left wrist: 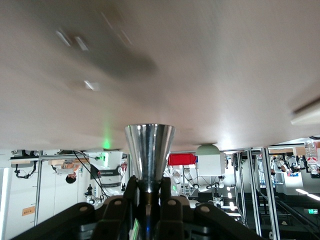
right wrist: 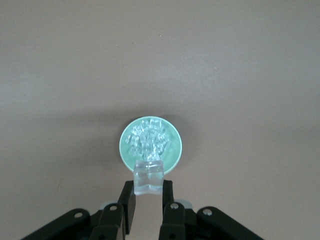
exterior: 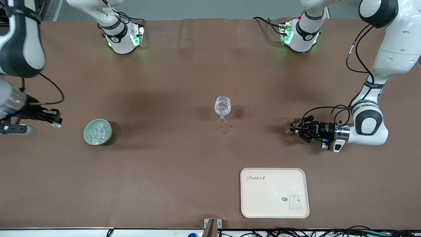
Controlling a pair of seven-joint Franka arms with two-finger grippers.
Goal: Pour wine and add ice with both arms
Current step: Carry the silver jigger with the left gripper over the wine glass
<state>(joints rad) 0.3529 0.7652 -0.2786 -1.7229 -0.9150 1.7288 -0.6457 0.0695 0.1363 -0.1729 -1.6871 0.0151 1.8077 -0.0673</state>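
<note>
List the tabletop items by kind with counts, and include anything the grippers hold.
Bowl of ice: 1
Wine glass: 1
Tray: 1
Ice cube held in the right gripper: 1
Metal cup held in the left gripper: 1
Total: 5; the cubes in the bowl are too many to count.

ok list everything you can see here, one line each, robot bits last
wine glass: one, clear, upright mid-table
bowl: one, pale green, toward the right arm's end of the table
ice: many clear cubes, piled in the bowl
ice cube: one, clear, held in the right gripper
tray: one, cream with a rabbit print, nearer the front camera than the glass
metal cup: one, silver, cone-shaped, held in the left gripper
table: one, brown
right gripper: black, shut on the cube, beside the bowl
left gripper: black, shut on the cup, toward the left arm's end
</note>
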